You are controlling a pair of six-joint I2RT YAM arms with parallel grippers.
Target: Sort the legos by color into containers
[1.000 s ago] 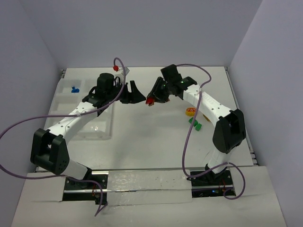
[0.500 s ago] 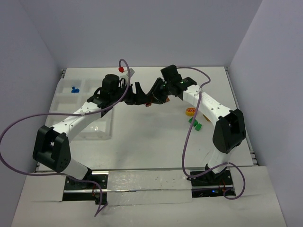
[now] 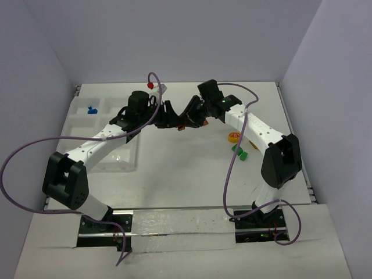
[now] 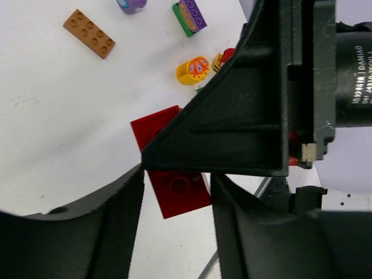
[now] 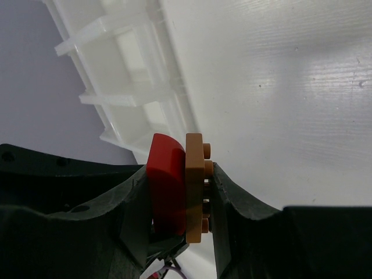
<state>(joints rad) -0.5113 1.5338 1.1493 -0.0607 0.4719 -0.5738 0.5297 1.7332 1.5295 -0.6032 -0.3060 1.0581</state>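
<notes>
My right gripper (image 3: 187,120) (image 5: 179,181) is shut on a red rounded lego (image 5: 167,183) stuck to a tan-orange plate (image 5: 194,186), held above the table's middle. My left gripper (image 3: 170,117) (image 4: 177,232) is open, and its fingers (image 4: 87,226) stand on either side of that red lego (image 4: 174,186) and are closing on it. The right gripper's finger (image 4: 232,128) crosses over the lego in the left wrist view. The clear divided tray (image 3: 78,125) (image 5: 133,75) lies at the left with a blue lego (image 3: 91,110) in a far compartment.
Loose pieces lie on the table right of the grippers: an orange brick (image 4: 89,34), a purple piece (image 4: 131,4), a green-and-purple brick (image 4: 189,16), a yellow rounded piece (image 4: 193,69) (image 3: 233,137), a green piece (image 3: 239,153). Purple cables loop over both arms.
My left gripper has moved right, up to the right gripper, and its closing fingers now flank the red lego. The right gripper has hardly moved.
</notes>
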